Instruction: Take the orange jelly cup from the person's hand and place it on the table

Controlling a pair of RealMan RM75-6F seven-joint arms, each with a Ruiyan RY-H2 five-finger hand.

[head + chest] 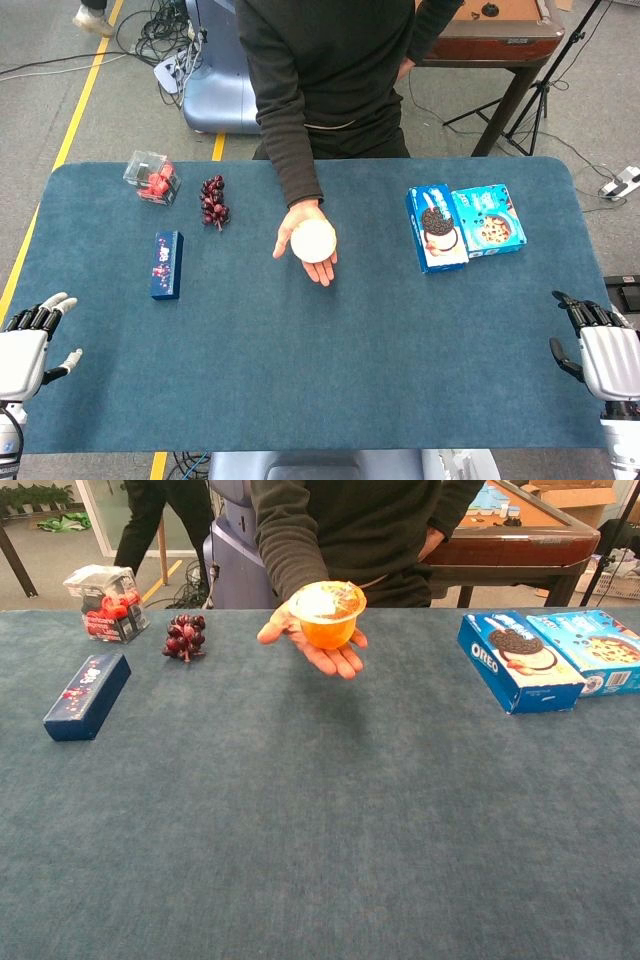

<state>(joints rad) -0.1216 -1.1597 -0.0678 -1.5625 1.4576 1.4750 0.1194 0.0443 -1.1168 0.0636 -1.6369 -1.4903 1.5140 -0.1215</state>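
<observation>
The orange jelly cup (327,614) with its white foil lid (314,240) rests on the person's open palm (305,243), held out above the middle of the blue table (320,350). My left hand (28,338) sits at the table's near left edge, fingers apart, holding nothing. At the near right edge my right hand (598,345) is likewise open and empty. Both hands are far from the cup and appear only in the head view.
A dark blue box (167,264), a bunch of dark grapes (213,201) and a clear box of red items (152,177) lie at the left. An Oreo box (436,228) and a cookie box (488,220) lie at the right.
</observation>
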